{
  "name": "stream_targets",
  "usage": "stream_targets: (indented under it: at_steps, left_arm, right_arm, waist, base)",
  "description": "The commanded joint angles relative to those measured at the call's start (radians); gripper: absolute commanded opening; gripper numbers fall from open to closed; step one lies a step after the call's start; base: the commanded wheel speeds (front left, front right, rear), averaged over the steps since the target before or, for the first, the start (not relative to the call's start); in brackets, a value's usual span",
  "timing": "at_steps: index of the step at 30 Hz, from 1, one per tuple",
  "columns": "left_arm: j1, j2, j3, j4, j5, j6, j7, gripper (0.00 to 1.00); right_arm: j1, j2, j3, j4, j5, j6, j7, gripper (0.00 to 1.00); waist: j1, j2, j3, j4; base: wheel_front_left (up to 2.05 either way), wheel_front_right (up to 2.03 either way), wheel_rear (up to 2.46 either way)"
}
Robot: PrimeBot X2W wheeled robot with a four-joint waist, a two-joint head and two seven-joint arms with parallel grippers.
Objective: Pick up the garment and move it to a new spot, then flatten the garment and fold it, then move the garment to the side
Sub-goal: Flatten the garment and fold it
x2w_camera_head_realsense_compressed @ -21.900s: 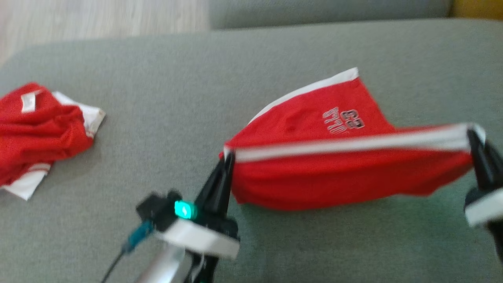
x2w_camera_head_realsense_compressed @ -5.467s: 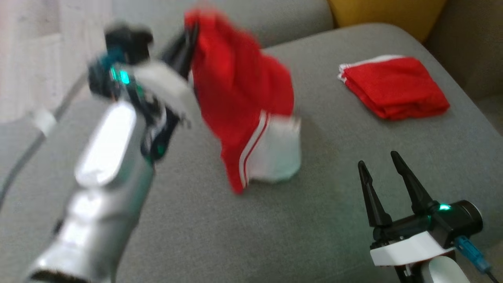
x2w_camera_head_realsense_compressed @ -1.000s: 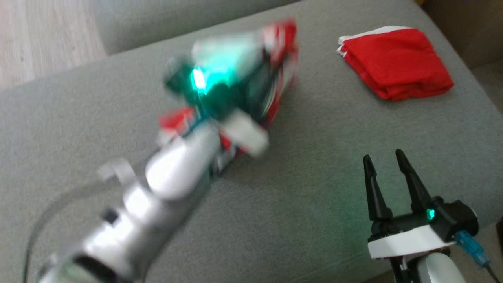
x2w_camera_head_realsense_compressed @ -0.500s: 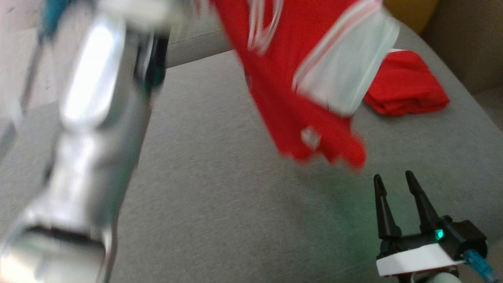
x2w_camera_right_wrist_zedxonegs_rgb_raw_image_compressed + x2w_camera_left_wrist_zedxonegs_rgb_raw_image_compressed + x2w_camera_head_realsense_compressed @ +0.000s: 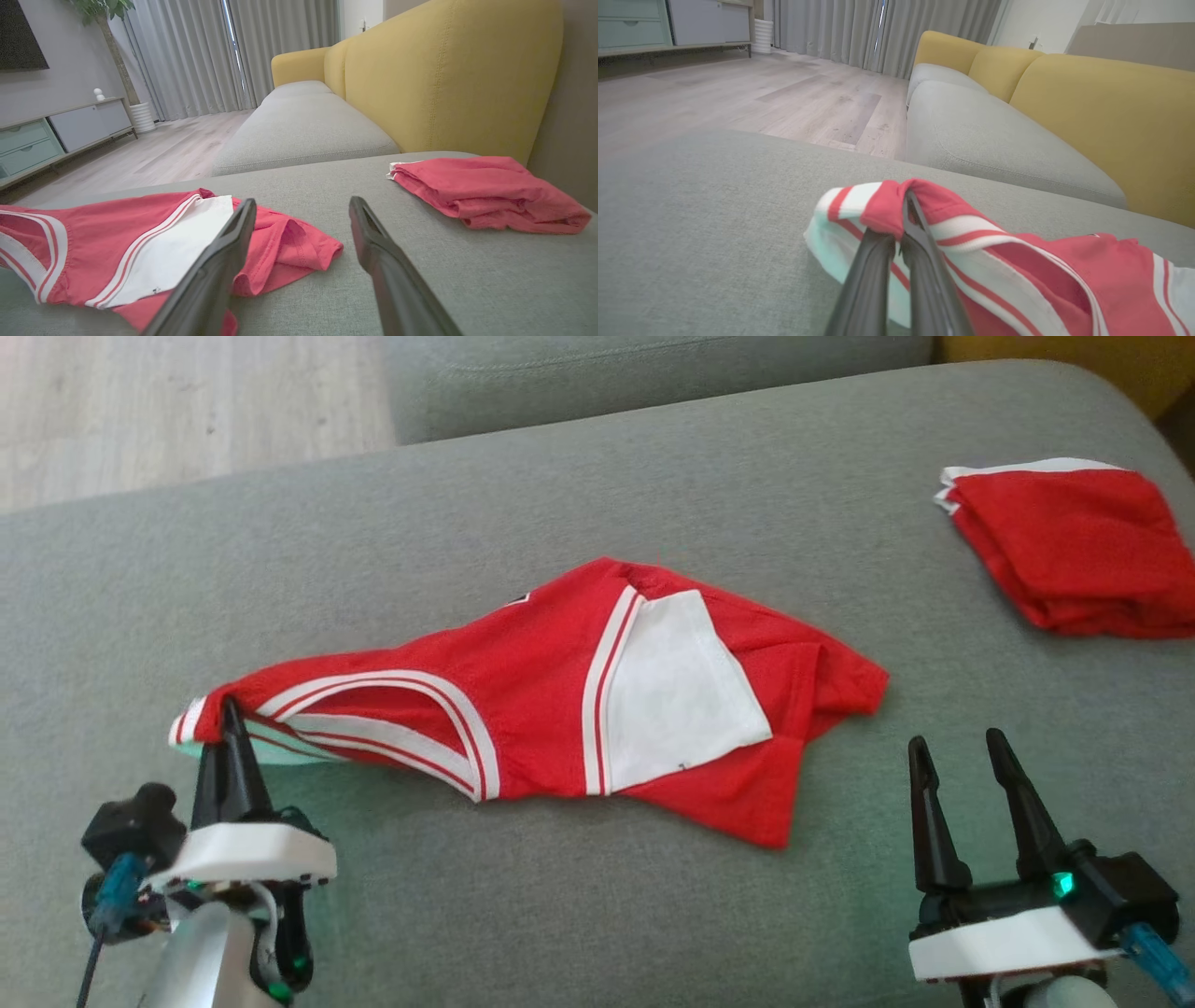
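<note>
The robot's left hand (image 5: 906, 210), its two dark fingers pressed together, pinches the red-and-white striped trim of a red garment (image 5: 1045, 275) lying on a grey sofa cushion (image 5: 714, 210). The pinched edge stands raised off the cushion, the rest trailing to the lower right. Beyond lie a second grey seat cushion (image 5: 994, 144), yellow backrests (image 5: 1101, 121), a pale wood floor (image 5: 761, 102), grey curtains (image 5: 878, 28) and a low cabinet (image 5: 630, 23).

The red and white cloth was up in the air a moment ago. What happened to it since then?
The red and white mesh garment came down and now lies spread on the grey sofa cushion. The left fingers lowered with it and stay shut on its striped edge. The right fingers stayed open and empty, and the folded red garment stayed where it was.
</note>
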Motion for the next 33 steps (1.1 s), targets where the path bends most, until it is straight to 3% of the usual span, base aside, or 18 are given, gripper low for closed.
stream_targets:
  at_steps: [1,2,3,4,5,8,12,16,22,25,27,33]
  left_arm:
    - [-0.002,0.014,0.055,-0.064,0.038,0.013,-0.006,0.0]
    - [0.008,0.011,0.063,-0.081,0.056,0.018,-0.006,0.11]
    - [0.016,0.007,0.074,-0.101,0.075,0.025,-0.006,0.65]
    - [0.016,0.007,0.074,-0.101,0.075,0.025,-0.006,0.65]
    - [0.021,0.002,0.088,-0.124,0.095,0.037,-0.006,1.0]
    - [0.037,-0.007,0.106,-0.209,0.189,0.079,-0.006,1.0]
    - [0.058,-0.016,0.03,-0.298,0.348,0.124,-0.006,1.0]
    - [0.018,-0.041,-0.117,-0.292,0.449,0.09,-0.006,1.0]
    - [-0.144,-0.089,-0.384,-0.113,0.557,0.004,0.088,1.0]
    - [-0.225,-0.096,-0.497,-0.026,0.588,-0.015,0.15,1.0]
    - [-0.265,-0.097,-0.575,0.0,0.554,-0.024,0.191,1.0]
    - [-0.344,-0.097,-0.746,0.024,0.469,0.009,0.268,1.0]
  right_arm:
    - [-0.033,-0.005,0.023,-0.025,-0.006,0.007,-0.009,1.0]
    - [-0.033,-0.005,0.026,-0.024,-0.007,0.007,-0.009,1.0]
    - [-0.033,-0.005,0.027,-0.023,-0.007,0.007,-0.009,1.0]
    - [-0.033,-0.005,0.027,-0.023,-0.007,0.007,-0.009,1.0]
    - [-0.032,-0.005,0.029,-0.021,-0.007,0.007,-0.009,1.0]
    - [-0.036,-0.005,0.039,-0.017,-0.008,0.007,-0.009,1.0]
    - [-0.04,-0.005,0.039,-0.019,-0.01,0.007,-0.009,1.0]
    - [-0.041,-0.005,0.031,-0.025,-0.014,0.007,-0.009,1.0]
    - [-0.075,-0.005,0.048,-0.021,-0.018,0.007,-0.009,1.0]
    - [-0.094,-0.007,0.062,-0.018,-0.016,0.007,-0.009,1.0]
    - [-0.103,-0.01,0.067,-0.014,-0.015,0.007,-0.009,1.0]
    - [-0.106,-0.012,0.057,-0.012,-0.013,0.007,-0.009,1.0]
  waist:
    - [0.0,0.0,0.006,0.017]
    - [0.0,0.0,0.005,0.02]
    - [0.0,0.0,0.004,0.021]
    - [0.0,0.0,0.004,0.021]
    - [0.0,0.0,0.003,0.021]
    - [0.0,0.0,0.004,0.013]
    - [0.0,0.0,0.018,-0.003]
    - [0.0,0.0,0.048,-0.008]
    - [0.0,0.0,0.098,-0.032]
    - [0.0,0.0,0.12,-0.052]
    - [0.0,0.0,0.131,-0.068]
    - [0.0,0.0,0.152,-0.1]
  base:
    - [0.0,0.0,0.0]
    - [0.0,0.0,0.0]
    - [0.0,0.0,0.0]
    - [0.0,0.0,0.0]
    - [0.0,0.0,0.0]
    - [0.0,0.0,0.0]
    - [0.0,0.0,0.0]
    - [0.0,0.0,0.0]
    - [0.0,0.0,0.0]
    - [0.0,0.0,0.0]
    - [0.0,0.0,0.0]
    - [0.0,0.0,0.0]
